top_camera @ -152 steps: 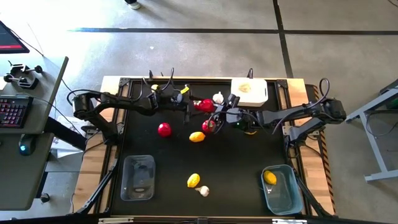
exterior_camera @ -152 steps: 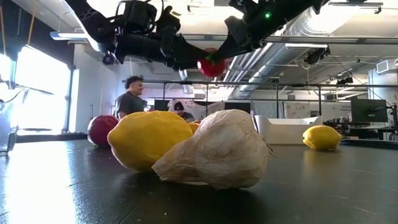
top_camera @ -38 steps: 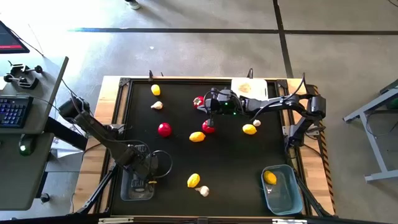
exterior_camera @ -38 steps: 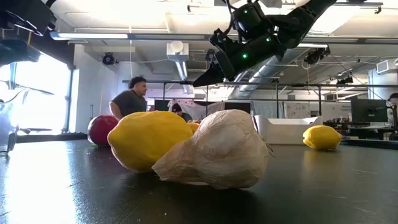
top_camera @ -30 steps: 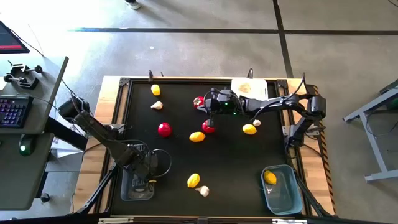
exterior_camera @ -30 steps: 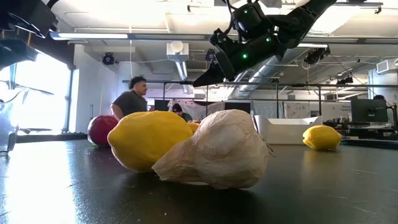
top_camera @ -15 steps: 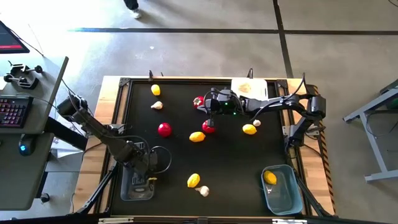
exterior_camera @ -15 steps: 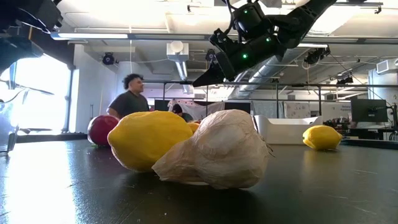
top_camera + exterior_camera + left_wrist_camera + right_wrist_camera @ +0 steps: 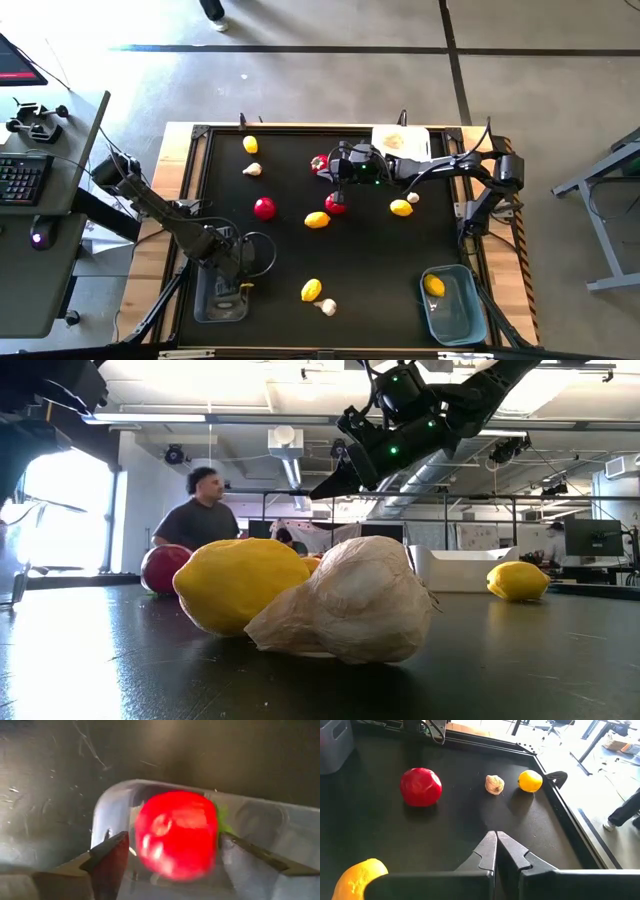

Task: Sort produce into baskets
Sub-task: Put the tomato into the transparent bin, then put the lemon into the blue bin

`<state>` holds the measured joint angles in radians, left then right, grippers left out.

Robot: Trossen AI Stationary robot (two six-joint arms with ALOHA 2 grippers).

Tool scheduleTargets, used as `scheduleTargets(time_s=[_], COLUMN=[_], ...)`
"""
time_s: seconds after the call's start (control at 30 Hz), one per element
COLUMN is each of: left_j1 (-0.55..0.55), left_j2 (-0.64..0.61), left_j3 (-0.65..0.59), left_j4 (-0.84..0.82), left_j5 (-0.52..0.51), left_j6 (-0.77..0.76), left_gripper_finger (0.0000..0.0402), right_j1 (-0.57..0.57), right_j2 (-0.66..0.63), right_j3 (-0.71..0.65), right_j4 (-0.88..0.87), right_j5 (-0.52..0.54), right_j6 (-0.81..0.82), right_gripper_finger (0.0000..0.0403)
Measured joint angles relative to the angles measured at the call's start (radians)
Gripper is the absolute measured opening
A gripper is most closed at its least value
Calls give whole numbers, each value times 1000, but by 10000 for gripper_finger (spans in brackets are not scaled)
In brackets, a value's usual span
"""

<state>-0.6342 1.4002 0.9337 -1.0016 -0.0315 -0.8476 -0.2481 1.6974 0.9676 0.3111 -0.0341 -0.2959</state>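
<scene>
My left gripper (image 9: 240, 270) hangs open over the clear tub (image 9: 205, 295) at the near left. In the left wrist view a round red piece (image 9: 177, 837) with a green stem shows blurred between the gripper's spread fingers (image 9: 112, 855), over the tub's inside (image 9: 280, 825). A thin gap shows on each side of it. My right gripper (image 9: 496, 840) is shut and empty. It is raised above the table's far middle (image 9: 335, 180), near two red pieces (image 9: 319, 163) (image 9: 335, 206).
Loose on the table are a red piece (image 9: 264, 208), yellow pieces (image 9: 250, 145) (image 9: 316, 220) (image 9: 401, 208) (image 9: 311, 290) and garlic bulbs (image 9: 253, 169) (image 9: 413, 198) (image 9: 326, 307). A white tub (image 9: 401, 147) stands far right. A blue tub (image 9: 449, 310) near right holds a yellow piece (image 9: 434, 286).
My left arm has come forward from the table's far middle and its gripper is now over the clear tub. A person in the room behind has walked leftward in the low view.
</scene>
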Motion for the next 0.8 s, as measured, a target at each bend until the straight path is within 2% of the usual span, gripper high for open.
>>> scheduleTargets(time_s=[0.13, 0.27, 0.47, 0.6, 0.8], left_j1=[0, 0, -3, 4, 165], left_j2=[0, 0, 0, -10, -82], left_j3=[0, 3, 86, 132, 129], left_j4=[-3, -21, -205, -292, -263], left_j5=[-8, -1, -6, -65, -117], left_j6=[23, 64, 126, 217, 405], left_gripper_finger=[319, 325, 313, 260, 122], right_j1=[0, 0, 0, 0, -7], right_j2=[0, 0, 0, 0, 0], right_j3=[0, 0, 0, 0, 0], right_j4=[0, 0, 0, 8, 15], right_j5=[0, 0, 0, 0, -83], right_j6=[-1, -1, -1, -1, 31], right_gripper_finger=[0, 0, 0, 0, 0])
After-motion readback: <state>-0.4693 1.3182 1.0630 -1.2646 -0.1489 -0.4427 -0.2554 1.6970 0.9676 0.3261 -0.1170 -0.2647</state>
